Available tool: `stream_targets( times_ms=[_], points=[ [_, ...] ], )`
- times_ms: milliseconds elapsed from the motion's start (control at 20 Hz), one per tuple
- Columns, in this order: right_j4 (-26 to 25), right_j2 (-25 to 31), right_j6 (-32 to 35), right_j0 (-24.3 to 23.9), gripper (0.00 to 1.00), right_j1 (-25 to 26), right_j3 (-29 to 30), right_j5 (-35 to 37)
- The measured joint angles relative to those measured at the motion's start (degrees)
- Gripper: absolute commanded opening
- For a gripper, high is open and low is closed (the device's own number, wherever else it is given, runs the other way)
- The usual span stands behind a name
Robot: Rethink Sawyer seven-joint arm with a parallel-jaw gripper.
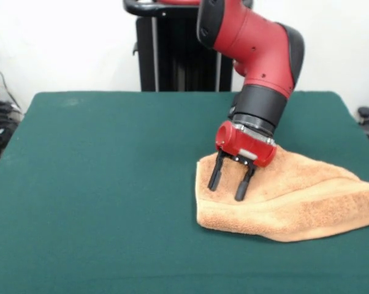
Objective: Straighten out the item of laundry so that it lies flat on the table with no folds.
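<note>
- Orange-tan terry cloth, a small fuzzy hand towel [295, 199], lies on the front-view right side of the large table covered in dark green felt [98, 184], doubled over itself so a thick rounded fold runs along its near edge.
- One end of the towel reaches the picture's right border, so whether it overhangs the table there cannot be told.
- Above the towel's left end, the red and black arm's two-finger gripper [228, 185] points down with its black fingers [214, 176] spread apart and nothing between them.
- The fingertips look to be at or just above the pile; contact is not certain.
- That placement suggests the gripper is positioned to pinch the upper layer near this corner.
- Bare green felt stretches wide to the left and toward the camera, so a layer could be drawn out that way without meeting an edge.
</note>
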Motion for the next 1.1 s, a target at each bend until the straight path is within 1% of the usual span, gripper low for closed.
stream_targets(
  times_ms=[300,550,850,1100],
  points=[
    [-0.5,-0.2,0.0,-1.0,1.00,-0.5,0.2,1.5],
    [-2.2,-0.4,0.0,-3.2,1.00,-0.6,0.4,1.9],
    [-2.4,-1.7,0.0,-3.7,1.00,0.1,0.4,1.9],
    [-3.6,-2.2,0.0,-4.2,1.00,0.3,0.4,1.9]
  ],
)
